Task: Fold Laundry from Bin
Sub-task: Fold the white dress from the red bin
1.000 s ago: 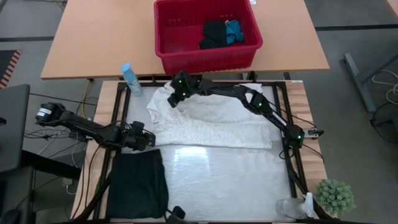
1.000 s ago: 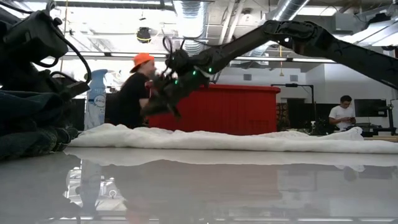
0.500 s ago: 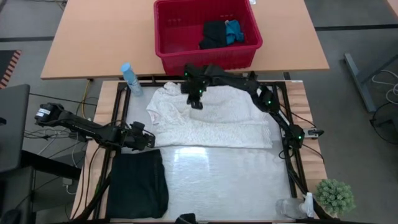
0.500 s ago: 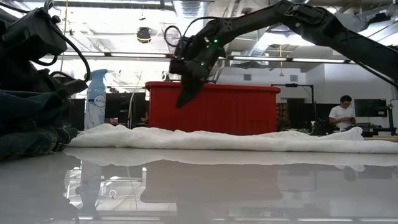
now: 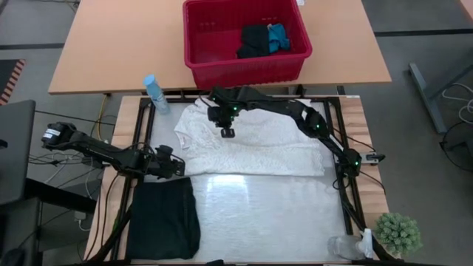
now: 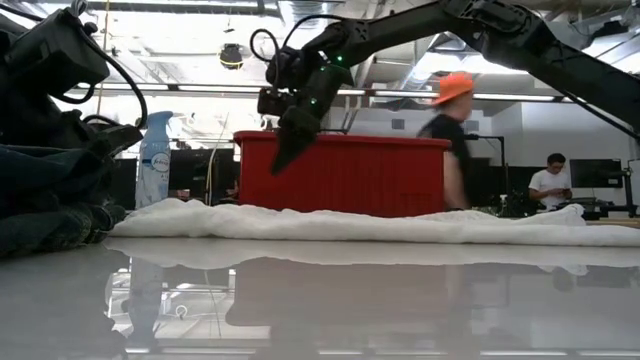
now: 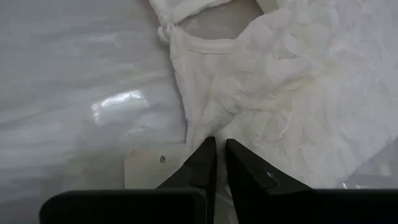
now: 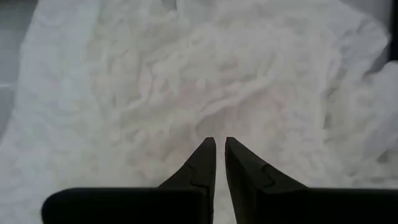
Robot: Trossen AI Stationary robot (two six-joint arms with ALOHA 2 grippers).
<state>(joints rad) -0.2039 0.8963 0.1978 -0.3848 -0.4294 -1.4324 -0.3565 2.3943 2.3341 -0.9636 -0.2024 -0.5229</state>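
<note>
The white crinkled garment (image 5: 251,144) lies spread flat across the table's far half. My right gripper (image 5: 227,131) hangs slightly open above its far left part, pointing down and clear of the cloth (image 6: 330,225) in the low view. My left gripper (image 5: 177,164) is shut at the garment's left edge (image 7: 186,124). A folded black garment (image 5: 164,218) lies at the near left. The red bin (image 5: 246,41) stands on the wooden table beyond, with a black item (image 5: 253,41) and a blue item (image 5: 278,35) inside. My left gripper's shut tips stand right at the white garment's left edge (image 7: 202,134), slanting down from the table's left. Whether they touch the cloth I cannot tell.
A blue spray bottle (image 5: 156,94) stands at the far left corner. A small plant (image 5: 397,233) and a clear item (image 5: 344,247) sit at the near right. Beyond the bin, a person in an orange cap (image 6: 455,140) walks past; another (image 6: 550,185) sits farther back.
My right gripper has risen from the white garment's far left part, moved a little toward the table's right, rolled its wrist and tipped to point more steeply down, staying slightly open. The person behind the bin has walked from left to right.
</note>
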